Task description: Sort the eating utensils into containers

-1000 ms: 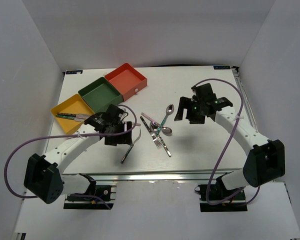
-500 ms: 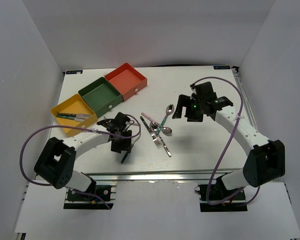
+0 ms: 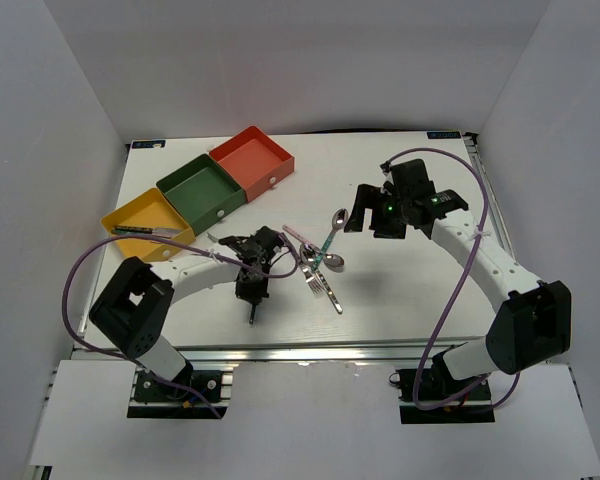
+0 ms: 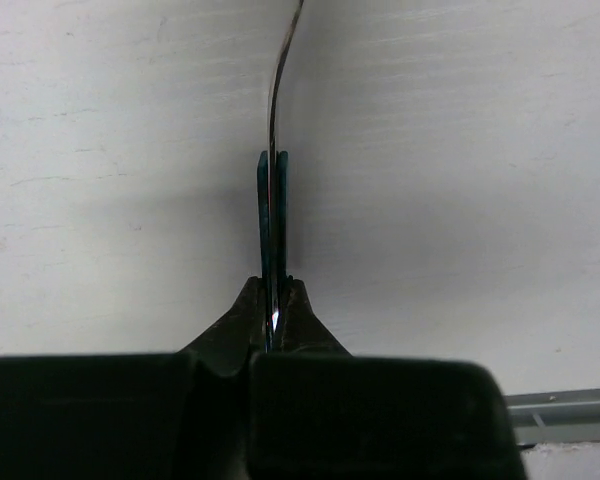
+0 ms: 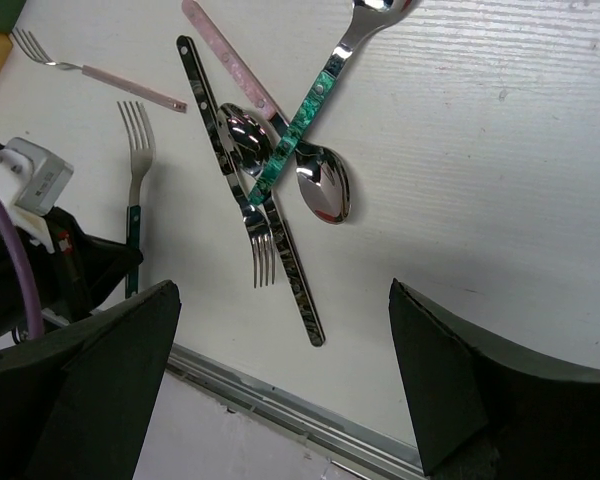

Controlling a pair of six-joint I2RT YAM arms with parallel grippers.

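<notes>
My left gripper [image 3: 252,287] is shut on the teal handle of a fork [image 4: 272,200] that lies on the white table; the fork [image 5: 136,150] points its tines away from the jaws. Several more utensils lie crossed in a pile: a teal-handled spoon [image 3: 330,236], a pink-handled spoon [image 5: 230,60], a dark-handled spoon and a fork [image 5: 260,245]. A pink-handled fork [image 5: 100,75] lies apart from them. My right gripper [image 3: 370,222] hangs open above the pile's right side. The yellow tray [image 3: 130,212] holds a utensil [image 3: 140,231]; the green tray [image 3: 202,188] and red tray [image 3: 252,158] adjoin it.
The three trays sit in a diagonal row at the table's back left. A metal rail [image 3: 310,350] runs along the near edge of the table [image 3: 410,300]. White walls close in the left, right and back. The left arm's purple cable [image 3: 80,275] loops out leftward.
My left gripper has moved down onto the teal-handled fork and closed on its handle. The right gripper stayed open and shifted only slightly.
</notes>
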